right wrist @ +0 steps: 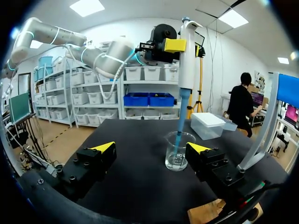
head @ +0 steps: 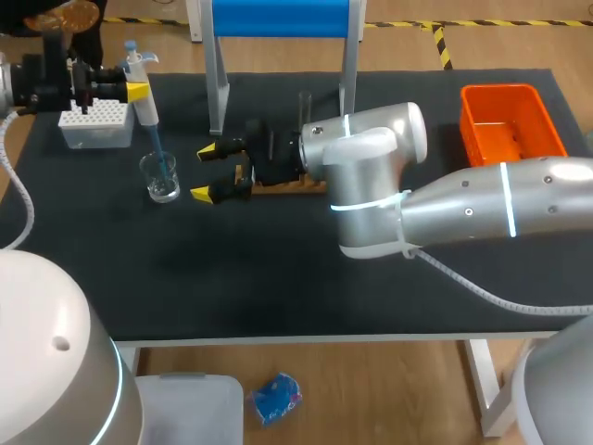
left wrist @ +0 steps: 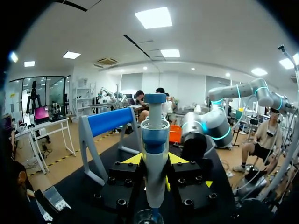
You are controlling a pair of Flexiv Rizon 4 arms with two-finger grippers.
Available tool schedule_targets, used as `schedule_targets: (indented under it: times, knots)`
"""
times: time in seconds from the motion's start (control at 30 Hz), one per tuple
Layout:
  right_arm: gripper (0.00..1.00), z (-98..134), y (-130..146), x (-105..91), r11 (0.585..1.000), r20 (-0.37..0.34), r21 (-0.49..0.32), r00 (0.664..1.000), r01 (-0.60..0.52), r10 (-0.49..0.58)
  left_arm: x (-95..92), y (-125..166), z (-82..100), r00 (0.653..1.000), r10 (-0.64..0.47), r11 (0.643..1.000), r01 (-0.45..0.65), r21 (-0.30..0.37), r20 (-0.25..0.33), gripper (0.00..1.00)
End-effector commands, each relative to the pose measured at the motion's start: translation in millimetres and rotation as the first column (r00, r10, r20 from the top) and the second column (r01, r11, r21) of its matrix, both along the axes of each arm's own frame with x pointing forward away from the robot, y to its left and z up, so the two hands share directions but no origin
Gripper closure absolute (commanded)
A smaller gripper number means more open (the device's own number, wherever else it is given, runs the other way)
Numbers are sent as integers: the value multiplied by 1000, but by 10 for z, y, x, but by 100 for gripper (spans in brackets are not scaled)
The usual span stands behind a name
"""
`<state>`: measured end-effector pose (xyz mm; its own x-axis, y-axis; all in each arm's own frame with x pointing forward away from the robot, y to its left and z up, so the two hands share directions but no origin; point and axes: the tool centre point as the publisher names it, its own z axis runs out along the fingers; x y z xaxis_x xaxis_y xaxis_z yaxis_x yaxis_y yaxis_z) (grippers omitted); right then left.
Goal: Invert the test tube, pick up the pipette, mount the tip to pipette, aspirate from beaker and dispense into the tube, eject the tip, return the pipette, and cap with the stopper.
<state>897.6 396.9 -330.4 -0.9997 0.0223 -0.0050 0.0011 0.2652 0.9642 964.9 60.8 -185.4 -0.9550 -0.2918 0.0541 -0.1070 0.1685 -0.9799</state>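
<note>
right jaws apart (beaker ahead) | left jaws clamped on pipette | tip in beaker

right arm: silver shell, pale glowing rings, grey cable | right end effector: black, screw holes, yellow tips

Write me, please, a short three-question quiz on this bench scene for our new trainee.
1. True or false: the right gripper is shut on the clear glass beaker.
2. Where does the blue tip of the white-and-blue pipette reach? A: into the beaker. B: into the white tip box. C: into the orange tray.
3. Fill the gap: the pipette is held upright by the ___ gripper.
Key: 1 false, its fingers stand open, short of the beaker; 2 A; 3 left gripper.
</note>
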Motion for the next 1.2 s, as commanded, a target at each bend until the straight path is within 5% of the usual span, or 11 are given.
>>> schedule_targets:
  times: [0.03,1.2]
  knots:
    - [0,-8,6,-3,1000,1,1,1000,3,-3,46,21,-48,1000,2,1000,-2,-4,0,100]
    - [0,-8,6,-3,1000,1,1,1000,3,-3,154,104,-213,999,40,999,-40,28,5,100]
